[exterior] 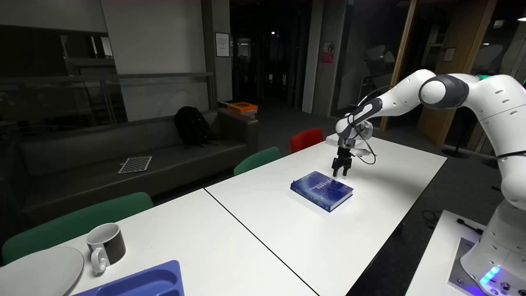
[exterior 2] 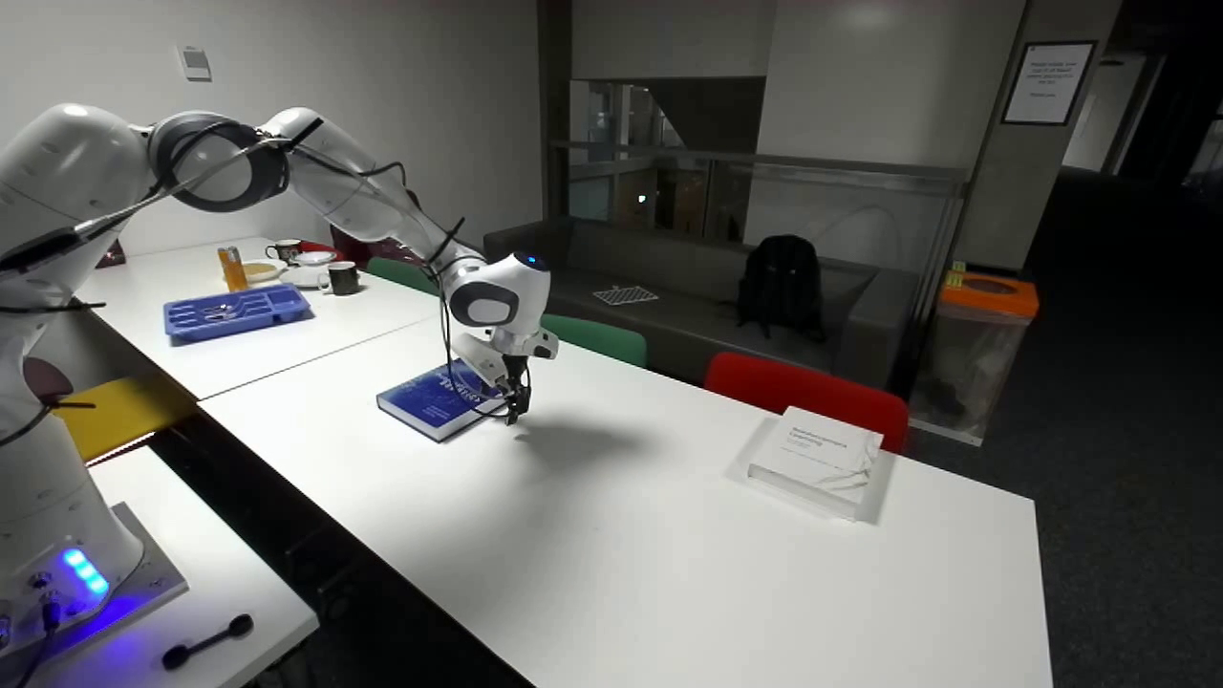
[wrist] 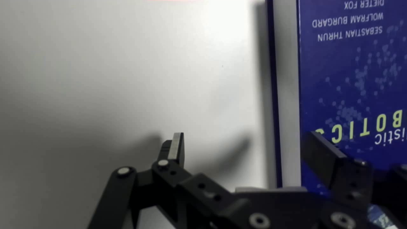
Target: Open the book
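Note:
The dark blue book [exterior: 321,190] lies flat and closed on the white table. It shows in both exterior views [exterior 2: 435,401] and at the right of the wrist view [wrist: 353,79], its lettering upside down there and its white page edge facing left. My gripper [exterior: 340,174] is beside the book's page-edge side, low over the table, in both exterior views [exterior 2: 517,409]. In the wrist view my gripper [wrist: 245,136] is open and empty. The left finger is over bare table. The right finger overlaps the cover in the picture; whether it touches I cannot tell.
A white book [exterior 2: 820,457] lies toward the table's far end. A blue tray [exterior 2: 239,313], a mug [exterior: 106,245] and a plate [exterior: 43,271] stand on the adjoining table. Green [exterior: 258,160] and red [exterior 2: 807,394] chairs line the table's edge.

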`<act>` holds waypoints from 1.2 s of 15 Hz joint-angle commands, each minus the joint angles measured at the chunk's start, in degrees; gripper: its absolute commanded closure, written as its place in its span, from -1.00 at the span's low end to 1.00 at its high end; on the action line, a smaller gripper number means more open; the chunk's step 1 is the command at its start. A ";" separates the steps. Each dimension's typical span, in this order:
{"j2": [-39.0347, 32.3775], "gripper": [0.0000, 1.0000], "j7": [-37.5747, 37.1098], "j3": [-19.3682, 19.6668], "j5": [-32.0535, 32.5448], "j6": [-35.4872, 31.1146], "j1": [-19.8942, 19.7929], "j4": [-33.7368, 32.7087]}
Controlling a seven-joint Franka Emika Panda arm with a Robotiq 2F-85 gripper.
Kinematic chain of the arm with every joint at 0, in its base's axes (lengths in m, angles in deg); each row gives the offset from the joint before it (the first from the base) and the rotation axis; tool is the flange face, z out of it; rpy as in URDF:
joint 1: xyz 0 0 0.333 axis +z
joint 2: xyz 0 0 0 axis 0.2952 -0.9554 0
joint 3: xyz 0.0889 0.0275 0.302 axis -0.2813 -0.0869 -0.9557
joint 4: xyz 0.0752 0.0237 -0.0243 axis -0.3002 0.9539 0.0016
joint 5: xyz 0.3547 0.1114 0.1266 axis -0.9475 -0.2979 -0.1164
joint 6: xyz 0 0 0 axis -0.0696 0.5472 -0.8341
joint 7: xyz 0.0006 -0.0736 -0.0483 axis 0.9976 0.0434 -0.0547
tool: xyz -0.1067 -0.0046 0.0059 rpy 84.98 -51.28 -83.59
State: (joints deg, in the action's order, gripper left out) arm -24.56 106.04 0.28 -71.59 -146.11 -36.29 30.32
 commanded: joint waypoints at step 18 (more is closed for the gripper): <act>-1.46 -1.00 -3.63 1.07 2.23 -6.55 1.94 0.37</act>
State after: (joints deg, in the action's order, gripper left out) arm -26.14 104.15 0.69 -70.88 -151.27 -35.13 30.37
